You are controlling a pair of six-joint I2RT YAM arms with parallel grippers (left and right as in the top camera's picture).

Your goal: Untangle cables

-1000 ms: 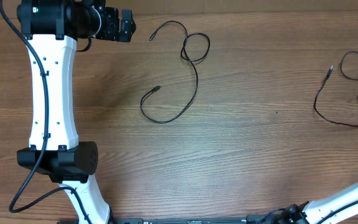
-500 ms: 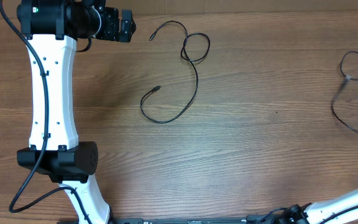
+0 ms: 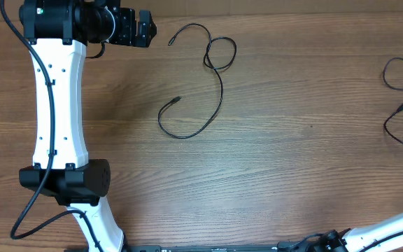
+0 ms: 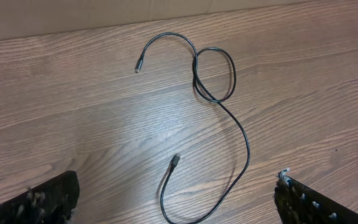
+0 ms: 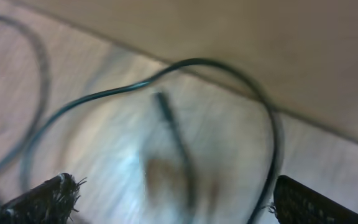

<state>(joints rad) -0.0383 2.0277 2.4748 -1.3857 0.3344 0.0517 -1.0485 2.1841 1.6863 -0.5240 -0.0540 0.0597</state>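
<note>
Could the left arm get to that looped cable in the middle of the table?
Probably yes. The left arm ends close to the cable, its jaws stand open, and only bare table lies between them.

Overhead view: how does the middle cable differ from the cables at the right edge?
The middle cable shows both ends; the right-edge cables run out of frame. The middle cable lies alone; the right-edge cables lie close together. All are thin and black.

- counter (image 3: 292, 161): brown wood grain is shown, with lighter streaks
- centre cable (image 3: 221, 87): black is seen throughout, plug ends dark
- right-edge cable (image 3: 399, 108): black
- left arm (image 3: 58, 105): white links are seen, joints black
</note>
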